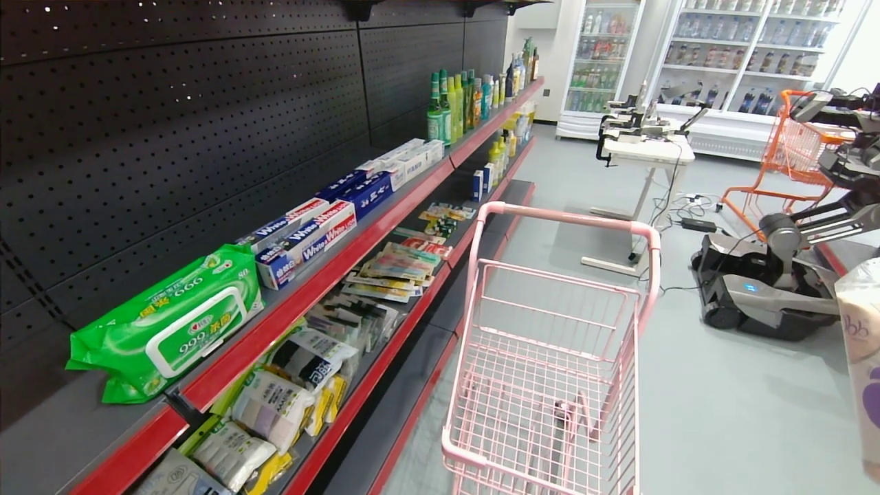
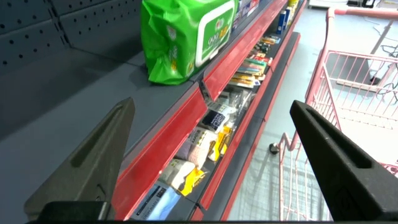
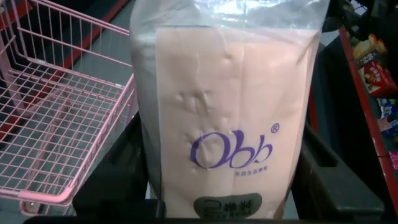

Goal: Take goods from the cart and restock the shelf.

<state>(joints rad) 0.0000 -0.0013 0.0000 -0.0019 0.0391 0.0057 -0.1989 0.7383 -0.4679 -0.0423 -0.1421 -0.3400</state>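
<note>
The right hand (image 3: 227, 186) grips the tissue pack (image 3: 227, 93) — the shelf (image 1: 309, 292) lies left, across the cart (image 1: 564, 216). The open left hand (image 2: 211, 102) hangs nearer.

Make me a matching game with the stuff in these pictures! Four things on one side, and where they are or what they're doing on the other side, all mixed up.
Things:
1. green wipes pack
2. pink cart
3. tissue pack
4. left gripper

Places and states:
A. clamped in the right gripper
B. lying on the shelf
C. open, holding nothing
D. standing on the floor beside the shelf

Pairs: 1-B, 2-D, 3-A, 4-C.
</note>
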